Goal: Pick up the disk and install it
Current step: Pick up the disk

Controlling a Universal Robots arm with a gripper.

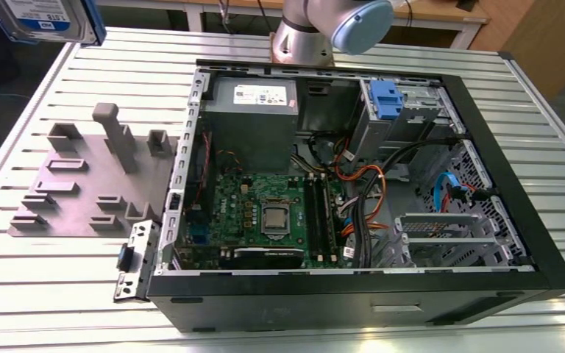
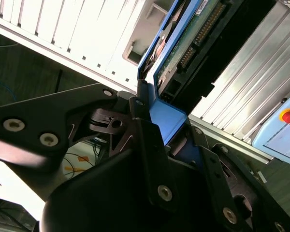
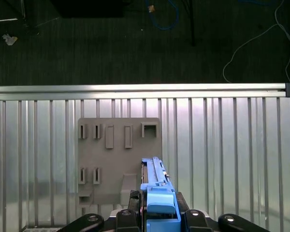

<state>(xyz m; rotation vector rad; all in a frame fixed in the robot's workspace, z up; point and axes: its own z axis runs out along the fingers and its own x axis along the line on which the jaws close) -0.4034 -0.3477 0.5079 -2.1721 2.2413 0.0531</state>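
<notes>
Hanging from the gripper (image 2: 170, 126), the disk (image 1: 43, 19) sits high at the exterior view's upper left corner, label side towards that camera. It is well apart from the open computer case (image 1: 361, 300) and off to that case's left in the exterior view. The gripper's fingers (image 2: 147, 145) are clamped on the blue bracket (image 3: 157, 202) at one end of the drive. In the first wrist view the drive shows edge-on, so its long axis appears to run straight out from the fingers, down towards the grey fixture plate (image 3: 118, 154) lying on the slatted metal table (image 1: 27, 294).

The case lies on its side with its panel off. Its drive bays, one carrying a small blue clip (image 1: 385, 99), are in the far corner at the exterior view's right, beside the power supply (image 1: 253, 110). Orange and black cables (image 1: 361, 180) crowd the space between the bays and the motherboard (image 1: 263, 213). The table around the case has bare slats, with dark floor (image 3: 135, 43) beyond its edge.
</notes>
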